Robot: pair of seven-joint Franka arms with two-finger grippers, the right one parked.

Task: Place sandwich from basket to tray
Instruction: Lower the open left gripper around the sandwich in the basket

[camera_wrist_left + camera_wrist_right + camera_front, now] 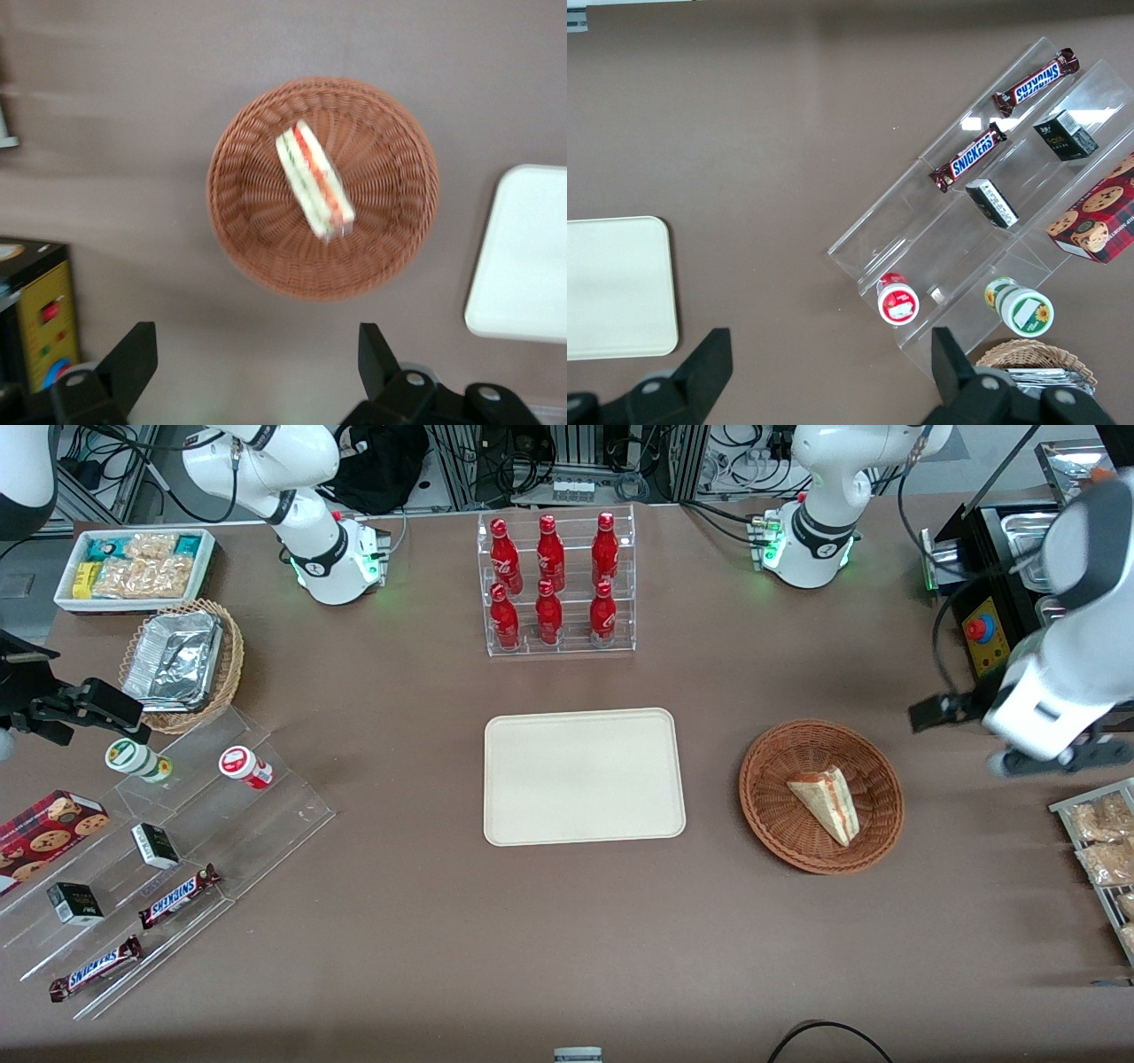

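1. The left arm's gripper (252, 372) hangs with its fingers (131, 359) spread wide and nothing between them; it is up in the air above the brown surface (567, 939), not touching anything.

2. In the front view the gripper (974, 731) sits out toward the working arm's end of the surface, just off the rim of the basket (771, 815) and clearly higher than it.

3. The sandwich (314, 180) lies in the middle of the basket (239, 230), flat on the weave. From the wrist camera it sits ahead of the spread fingers, roughly centred between them, with bare surface in between.

4. Its long axis runs slantwise, the pink-red and green filling stripe along one long edge, so I judge the fingers need to travel over the basket and drop astride the wedge across its narrow width, perhaps with some wrist turn.

5. The tray (585, 726) waits bare, beside the basket toward the parked arm's end.
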